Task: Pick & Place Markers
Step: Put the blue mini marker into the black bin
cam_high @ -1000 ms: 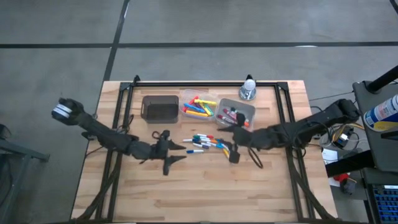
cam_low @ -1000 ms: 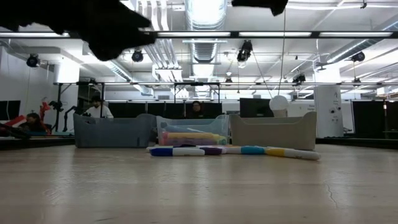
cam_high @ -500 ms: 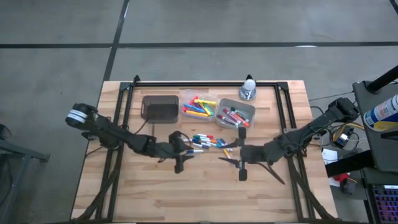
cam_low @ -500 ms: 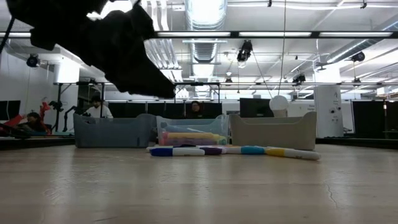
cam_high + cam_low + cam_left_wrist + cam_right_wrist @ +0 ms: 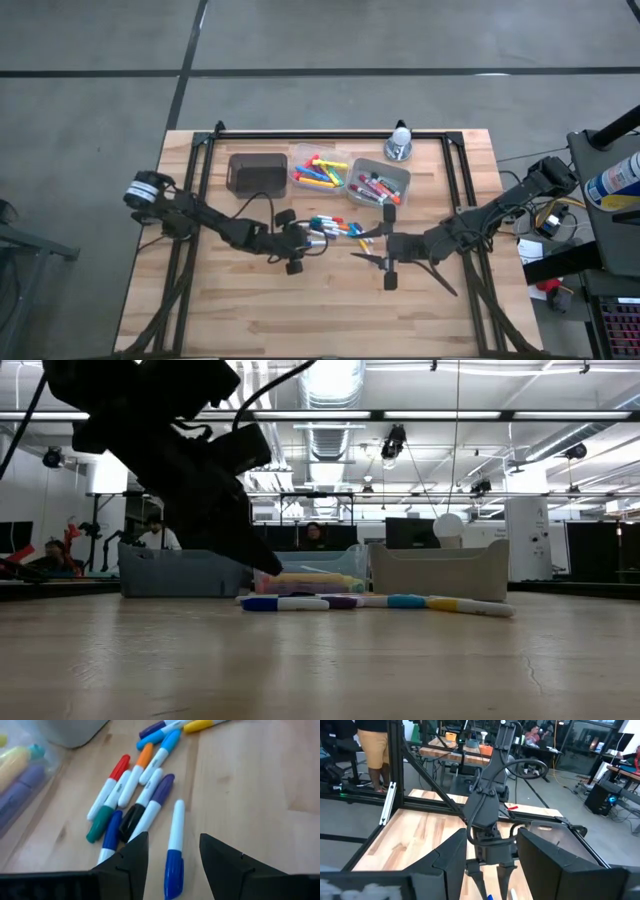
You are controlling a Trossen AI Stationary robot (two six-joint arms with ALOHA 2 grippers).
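The left gripper [image 5: 308,240] hangs low over the table [image 5: 240,320] at the near edge of the loose markers [image 5: 330,228], its fingers [image 5: 131,857] spread apart with nothing between them but air. Seen from its wrist, a white marker with a blue cap [image 5: 172,852] lies flat on the wood directly in the gap between the two fingers, its blue end nearest the gripper and its white body pointing away. Just beside it, off one finger, lie a purple-capped marker [image 5: 152,802], a black-capped one [image 5: 131,817], a green-capped one [image 5: 100,822] and a red-capped one [image 5: 111,782], fanned together and touching. Beyond the gripper stand three bins: a dark bin [image 5: 256,174], a clear bin [image 5: 318,172] with neon markers, and a grey bin [image 5: 378,185] with more markers. The right gripper [image 5: 375,258] waits on the other side of the pile, its fingers [image 5: 452,860] also apart and empty, facing the left arm across the markers.
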